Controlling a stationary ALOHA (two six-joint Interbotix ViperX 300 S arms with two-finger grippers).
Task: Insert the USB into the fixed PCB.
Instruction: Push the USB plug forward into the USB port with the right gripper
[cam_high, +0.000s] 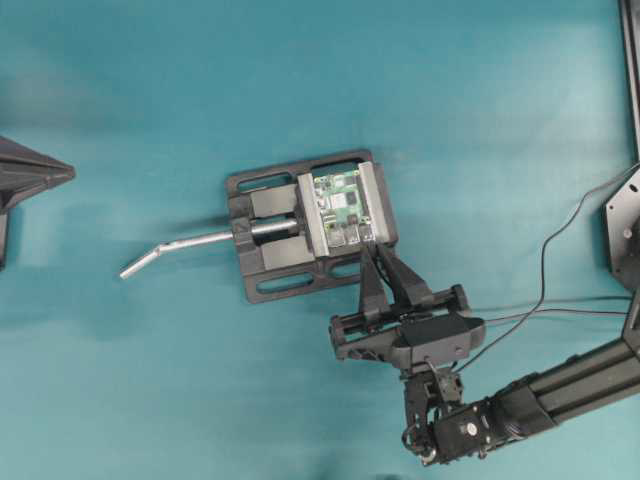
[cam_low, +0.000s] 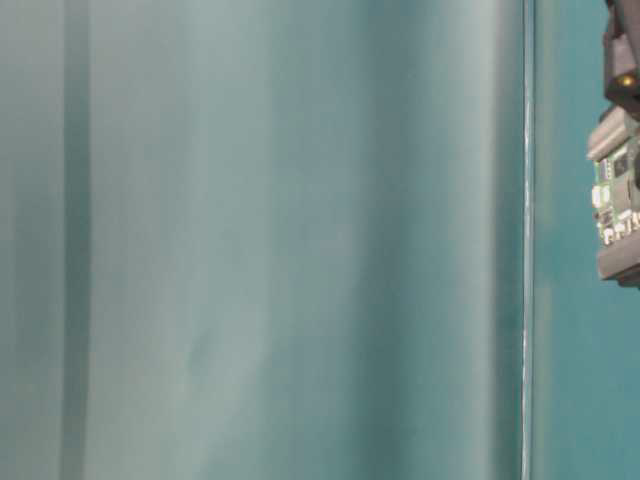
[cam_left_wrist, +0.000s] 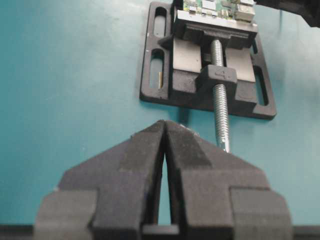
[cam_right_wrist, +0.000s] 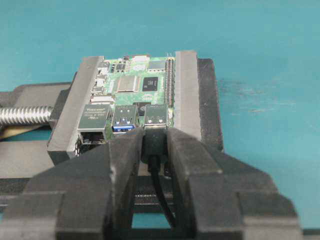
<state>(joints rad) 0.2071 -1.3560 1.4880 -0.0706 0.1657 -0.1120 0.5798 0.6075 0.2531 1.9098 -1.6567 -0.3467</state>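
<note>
The fixed PCB (cam_right_wrist: 137, 95) sits clamped in the big black vise (cam_high: 265, 250) on the blue-green table (cam_high: 150, 380). Our right gripper (cam_right_wrist: 154, 145) squeezes the black body of the USB (cam_right_wrist: 155, 142), and its silver tip is right at the right-hand port, maybe partly in. We should push straight and slow, keeping the plug level so it does not jam. Our left gripper (cam_left_wrist: 165, 145) rests far back, pressed together and holding nothing.

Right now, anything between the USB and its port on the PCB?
Nothing visible. In the right wrist view the right gripper pinches the USB by its black body, its front end right at the mouth of a silver port on the PCB; no gap or object shows between them. How deep it sits can't be told.
</note>
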